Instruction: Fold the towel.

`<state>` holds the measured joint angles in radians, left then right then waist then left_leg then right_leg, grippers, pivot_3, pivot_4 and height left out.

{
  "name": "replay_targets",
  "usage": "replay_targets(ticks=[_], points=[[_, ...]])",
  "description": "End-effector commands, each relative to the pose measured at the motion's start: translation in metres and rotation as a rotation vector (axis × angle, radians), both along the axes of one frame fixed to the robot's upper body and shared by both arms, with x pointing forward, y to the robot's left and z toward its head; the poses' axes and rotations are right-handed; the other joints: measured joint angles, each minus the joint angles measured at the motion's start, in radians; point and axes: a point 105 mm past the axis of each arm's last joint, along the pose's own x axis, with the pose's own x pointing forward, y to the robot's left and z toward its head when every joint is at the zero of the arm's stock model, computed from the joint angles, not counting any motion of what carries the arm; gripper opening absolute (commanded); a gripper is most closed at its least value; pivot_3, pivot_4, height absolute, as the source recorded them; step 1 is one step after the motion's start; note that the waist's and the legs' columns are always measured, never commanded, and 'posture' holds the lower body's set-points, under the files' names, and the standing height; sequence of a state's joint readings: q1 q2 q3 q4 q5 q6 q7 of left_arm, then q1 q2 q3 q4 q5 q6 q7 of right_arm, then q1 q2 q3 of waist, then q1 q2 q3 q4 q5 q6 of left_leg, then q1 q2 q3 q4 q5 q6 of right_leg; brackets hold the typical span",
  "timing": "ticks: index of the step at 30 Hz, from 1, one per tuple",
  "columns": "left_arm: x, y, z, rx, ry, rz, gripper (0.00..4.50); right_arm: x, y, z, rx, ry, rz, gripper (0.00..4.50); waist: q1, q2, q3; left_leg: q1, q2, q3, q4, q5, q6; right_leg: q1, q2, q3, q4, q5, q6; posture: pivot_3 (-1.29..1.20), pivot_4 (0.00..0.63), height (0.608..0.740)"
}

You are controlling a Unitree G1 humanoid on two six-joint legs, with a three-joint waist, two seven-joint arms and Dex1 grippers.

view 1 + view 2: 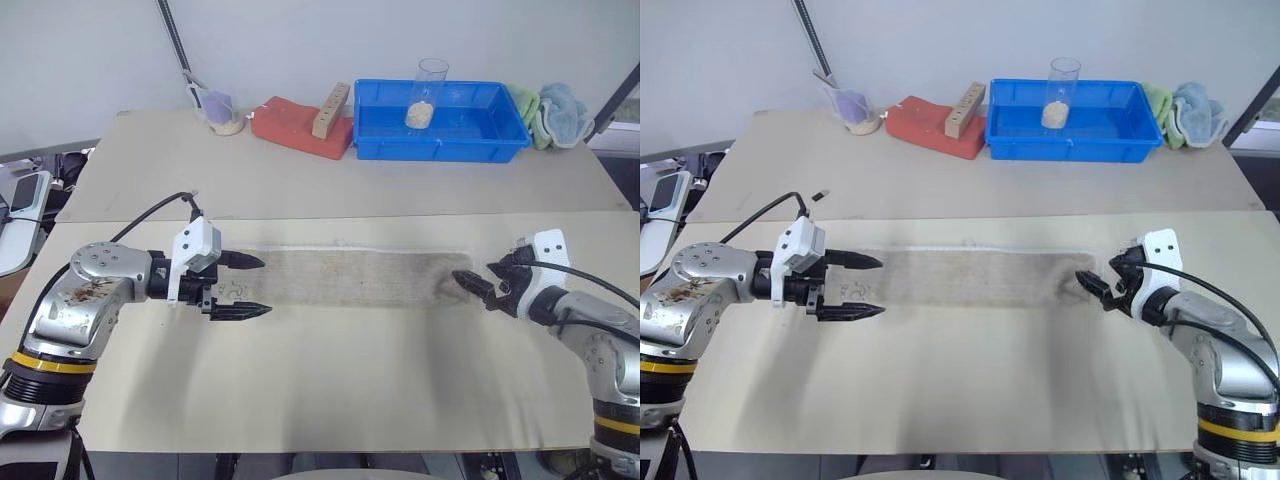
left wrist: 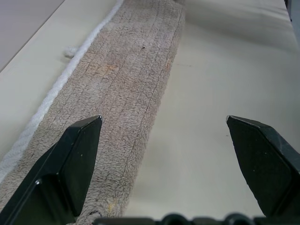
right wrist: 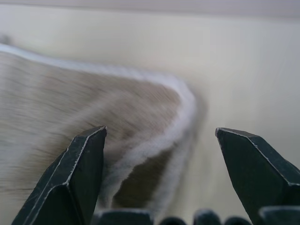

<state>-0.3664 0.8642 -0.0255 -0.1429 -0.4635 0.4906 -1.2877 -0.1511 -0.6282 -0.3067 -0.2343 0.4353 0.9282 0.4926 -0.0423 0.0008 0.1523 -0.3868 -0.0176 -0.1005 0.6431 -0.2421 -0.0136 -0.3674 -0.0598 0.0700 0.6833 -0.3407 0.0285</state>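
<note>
Beige-grey terry, the towel [image 1: 350, 277] lies on the pale bench [image 1: 330, 390] as a long narrow folded strip running across it from side to side, its white stitched edging along the far edge. The left pincer [image 1: 245, 287] is at the strip's left end with its two black fingers spread wide, one over the cloth and one over bare bench, gripping nothing. The right pincer [image 1: 472, 282] points at the strip's right end, its fingers also apart and empty; in the right wrist view that end's white-edged corner [image 3: 180, 108] curls just beyond them. At the back of the bench a blue tray [image 1: 440, 140] holds a clear cup [image 1: 427, 92], with a red block [image 1: 300, 127] beside it and green and light-blue bunched cloths [image 1: 553, 112] to its right.
</note>
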Motion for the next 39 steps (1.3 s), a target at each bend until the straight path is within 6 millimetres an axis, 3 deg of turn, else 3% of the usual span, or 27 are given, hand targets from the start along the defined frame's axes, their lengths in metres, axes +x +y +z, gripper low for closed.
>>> replay_targets(ticks=[1,11,12,16,23,27,33,39], points=[[0.000,-0.001,0.004,0.006,-0.038,-0.017,4.50,-0.001,0.006,-0.003,0.003,0.018,0.010,3.59,-0.001,0.000,0.000,0.000,0.000,0.000,0.000,0.000,0.000,0.000,0.000,0.000,0.000,0.000,0.000,0.00,0.150,0.740],[-0.001,0.014,-0.010,0.007,-0.039,0.028,4.50,0.004,0.023,-0.010,0.031,0.039,0.043,0.18,-0.006,-0.001,-0.001,0.003,0.001,0.000,0.000,0.000,0.000,0.001,0.001,0.000,0.000,0.000,0.000,0.00,0.150,0.740],[0.000,0.016,-0.012,0.005,-0.039,0.034,4.50,0.004,0.023,-0.010,0.035,0.037,0.041,0.02,-0.005,-0.001,-0.001,0.002,0.001,0.000,-0.001,0.000,0.000,0.001,0.001,0.000,0.000,0.000,0.000,0.00,0.150,0.740],[-0.001,0.020,-0.015,0.000,-0.037,0.049,4.50,0.006,0.014,-0.005,0.029,0.023,0.016,0.02,-0.005,-0.001,-0.001,0.003,0.001,-0.001,-0.001,0.000,0.000,0.001,0.001,0.000,0.000,0.000,0.000,0.00,0.150,0.740],[0.000,0.028,-0.014,-0.012,-0.043,0.089,4.50,0.001,-0.041,0.019,-0.030,-0.003,-0.075,0.02,0.009,0.000,-0.001,0.002,0.000,0.000,0.000,0.000,0.000,0.001,-0.001,0.000,-0.001,0.000,0.000,0.00,0.150,0.740],[0.001,0.028,-0.010,-0.033,-0.041,0.101,4.50,-0.001,-0.044,0.037,-0.071,-0.015,-0.012,0.02,0.005,-0.001,-0.001,0.001,0.000,0.001,0.000,0.000,0.000,0.001,-0.001,0.000,-0.002,0.000,0.000,0.00,0.150,0.740],[0.000,0.033,-0.003,-0.031,-0.051,0.110,4.50,0.001,0.007,0.063,0.066,-0.042,0.141,0.02,-0.016,0.000,-0.001,0.003,0.002,0.000,-0.002,0.000,0.000,0.002,0.001,0.000,-0.001,0.000,0.000,0.00,0.150,0.740],[-0.010,0.037,0.013,-0.017,-0.053,0.137,4.50,0.007,0.080,0.075,0.211,-0.063,0.278,0.02,-0.017,-0.001,-0.001,0.002,0.002,-0.004,-0.002,0.000,0.000,0.001,0.001,0.000,-0.001,0.000,0.000,0.00,0.150,0.740]])
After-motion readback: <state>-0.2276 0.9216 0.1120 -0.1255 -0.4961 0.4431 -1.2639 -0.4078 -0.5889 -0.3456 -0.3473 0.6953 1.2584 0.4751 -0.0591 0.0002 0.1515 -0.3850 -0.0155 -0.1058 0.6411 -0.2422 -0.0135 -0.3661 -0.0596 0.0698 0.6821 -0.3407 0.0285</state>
